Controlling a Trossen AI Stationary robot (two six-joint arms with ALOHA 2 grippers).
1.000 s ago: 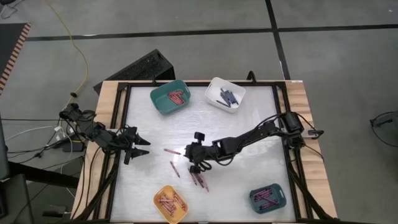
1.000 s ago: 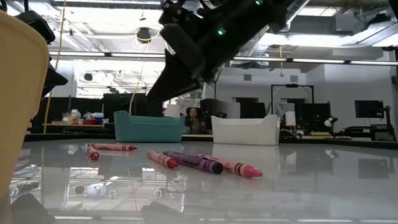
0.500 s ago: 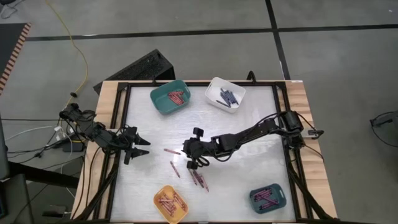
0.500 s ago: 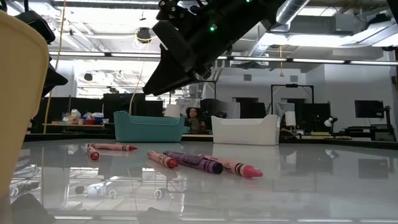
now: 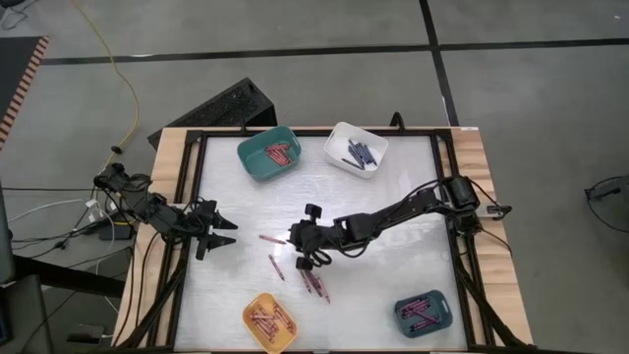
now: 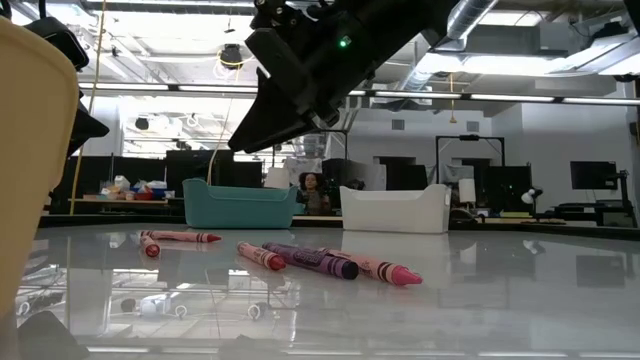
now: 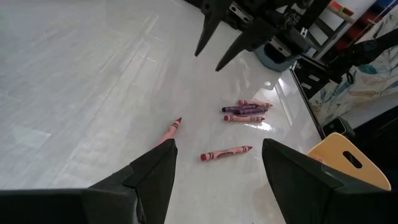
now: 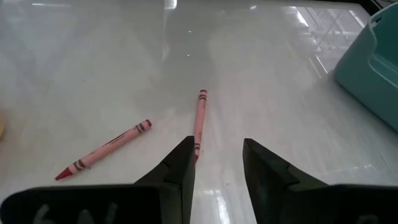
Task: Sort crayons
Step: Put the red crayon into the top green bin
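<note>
The white table (image 5: pixel 393 265) carries a teal bin (image 5: pixel 268 153) and a white bin (image 5: pixel 356 148) at the far edge, a yellow bin (image 5: pixel 270 322) and a dark teal tray (image 5: pixel 425 313) at the near edge, and loose crayons (image 5: pixel 313 281) mid-table.

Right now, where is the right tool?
High view: the right tool, open, hangs mid-table over a red crayon, with the crayon cluster nearby.

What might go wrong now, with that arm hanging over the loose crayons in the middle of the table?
1. The right end effector is open above one red crayon; a thin round stick may roll or slip away as the fingers close.
2. Four crayons lie bunched together nearby, so grabbing one there could drag its neighbours.
3. The bins stand at the table's edges, like the teal bin; a weak grip might drop the crayon underway.
</note>
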